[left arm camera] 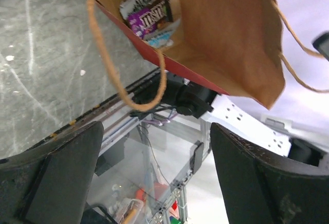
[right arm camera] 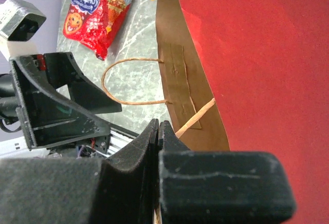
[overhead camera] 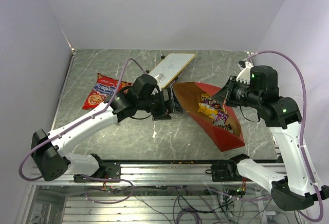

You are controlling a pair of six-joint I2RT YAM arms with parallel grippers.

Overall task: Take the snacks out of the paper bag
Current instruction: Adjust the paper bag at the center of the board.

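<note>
- The chip bag (overhead camera: 99,91) is already out. It lies flat on the counter toward the far left corner, well apart from the paper bag (overhead camera: 223,136).
- The paper bag sits right of the counter's middle, running from near the centre toward the near right corner. Its mouth is open and its brown inside shows from above.
- The candy (overhead camera: 213,112) is what is left to do. Yellow, purple, dark brown and light blue packets lie bunched inside the bag, and none of them shows on the counter outside it.
- By my reading the task is partly done: the one big snack is out, and several small ones remain.
- The right gripper (right arm camera: 158,131) is at the bag's far right rim. Its fingers (right arm camera: 139,147) are pressed together, and one cord handle (right arm camera: 195,118) runs down into the pinch, so it seems to hold the bag by that cord. The other handle loops free beside the rim.
- The left gripper (left arm camera: 157,180) is at the mouth of the bag, near the counter's middle. Its fingers (left arm camera: 61,172) are spread wide with nothing between them, and its camera looks at the bag's rim and the free cord handle, with the packets only at the top of the view.
- The likely step is the left gripper closing on the free cord handle while the right arm holds the bag open.
- A white board (overhead camera: 172,69) lies near the far edge, just beyond the bag, and plays no part.
</note>
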